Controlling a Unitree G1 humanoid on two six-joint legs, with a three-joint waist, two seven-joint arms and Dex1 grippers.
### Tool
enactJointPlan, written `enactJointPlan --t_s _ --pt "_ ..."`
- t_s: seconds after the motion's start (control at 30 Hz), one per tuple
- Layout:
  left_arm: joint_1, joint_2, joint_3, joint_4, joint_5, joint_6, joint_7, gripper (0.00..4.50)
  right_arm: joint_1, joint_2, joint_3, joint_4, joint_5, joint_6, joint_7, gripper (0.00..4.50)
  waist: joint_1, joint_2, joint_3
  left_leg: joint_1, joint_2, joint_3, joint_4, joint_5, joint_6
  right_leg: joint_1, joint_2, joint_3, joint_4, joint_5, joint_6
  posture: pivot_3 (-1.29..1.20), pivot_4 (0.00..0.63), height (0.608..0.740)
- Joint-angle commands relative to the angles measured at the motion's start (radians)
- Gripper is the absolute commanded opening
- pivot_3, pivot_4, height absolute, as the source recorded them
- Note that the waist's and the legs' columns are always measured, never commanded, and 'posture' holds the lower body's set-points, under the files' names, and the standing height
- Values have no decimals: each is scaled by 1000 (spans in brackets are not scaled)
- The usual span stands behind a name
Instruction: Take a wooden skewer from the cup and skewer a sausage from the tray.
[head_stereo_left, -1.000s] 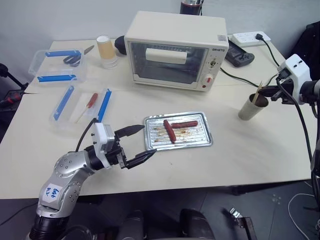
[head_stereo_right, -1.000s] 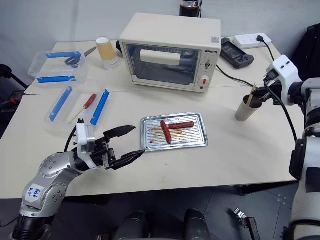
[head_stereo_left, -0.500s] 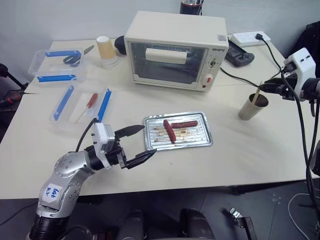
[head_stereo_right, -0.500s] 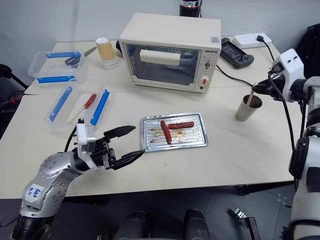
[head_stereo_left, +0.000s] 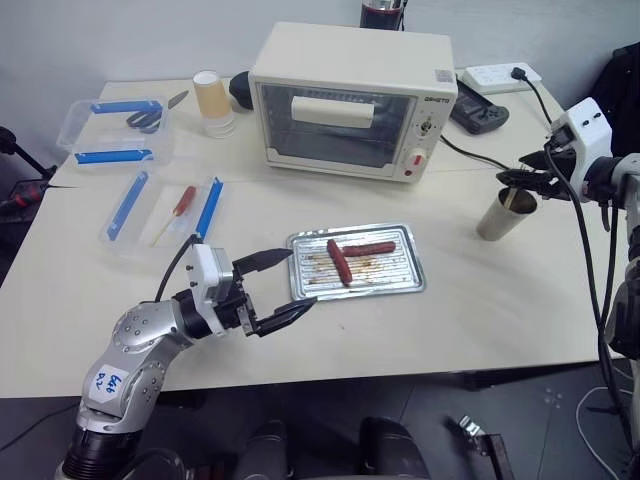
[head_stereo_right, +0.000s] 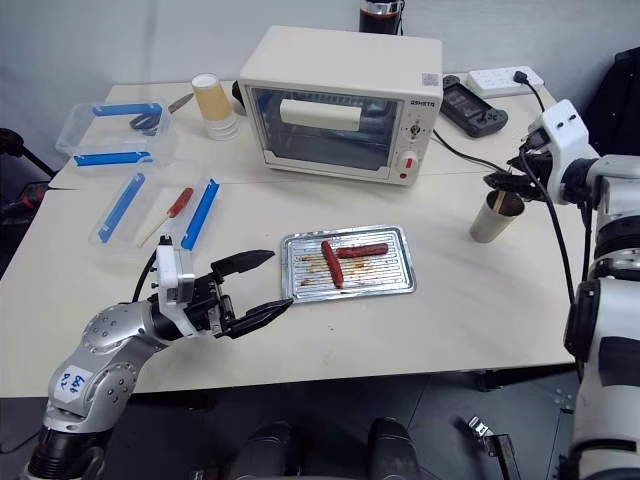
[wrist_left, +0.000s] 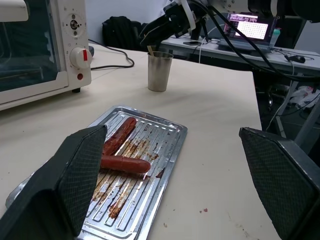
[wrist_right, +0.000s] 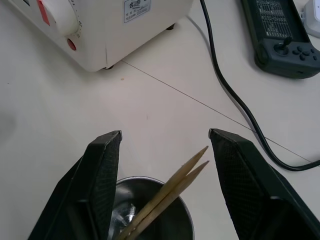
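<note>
1. The right gripper hangs just over the cup with its fingers apart and nothing between them; two skewers lean together in the cup, their tips rising into the gap.
2. The step in hand looks to be the pick; the fingers should straddle one skewer below its tip, and since the two sticks touch, closing may take both.
3. A low, centred pinch would likely hold best; the stick is thin and could slip or twist in a loose grip.
4. Lifting straight along the stick should keep the light cup from tipping.
5. The left gripper waits spread wide and empty beside the tray; two sausages lie touching on its ridged floor, one across the other's end.
</note>
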Motion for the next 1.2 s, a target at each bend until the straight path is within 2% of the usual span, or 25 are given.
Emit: enactJointPlan --t_s 0.03,0.23,0.73,0.83,1.03,1.07,1.2 --pt "3 0 11 -31 0 -17 2 4500 -22 -3 7 -23 4 -3 37 2904 0 0 0 0 0 0 0 0 0 0 0 0 0 0 0 0 150 740" --pt "11 -3 12 -34 1 -18 8 4500 -29 -3 29 -41 1 -4 90 2904 1 0 0 0 0 0 0 0 0 0 0 0 0 0 0 0 150 740" --pt "2 -12 5 -19 8 -27 6 4500 -41 6 40 -74 0 -40 116 2904 0 0 0 0 0 0 0 0 0 0 0 0 0 0 0 0 150 740" --pt "2 -13 3 -18 8 -28 6 4500 -41 8 40 -77 1 -45 120 2329 0 0 0 0 0 0 0 0 0 0 0 0 0 0 0 0 150 740" --pt "-1 -15 2 -14 10 -28 4 4500 -40 7 45 -74 -4 -61 123 248 0 0 0 0 0 0 0 0 0 0 0 0 0 0 0 0 150 740" --pt "-1 -15 2 -13 10 -28 4 4500 -40 7 45 -74 -4 -63 124 16 0 0 0 0 0 0 0 0 0 0 0 0 0 0 0 0 150 740" --pt "-2 -15 2 -12 10 -28 3 4500 -46 7 42 -76 2 -65 124 16 0 0 0 0 0 0 0 0 0 0 0 0 0 0 0 0 150 740"
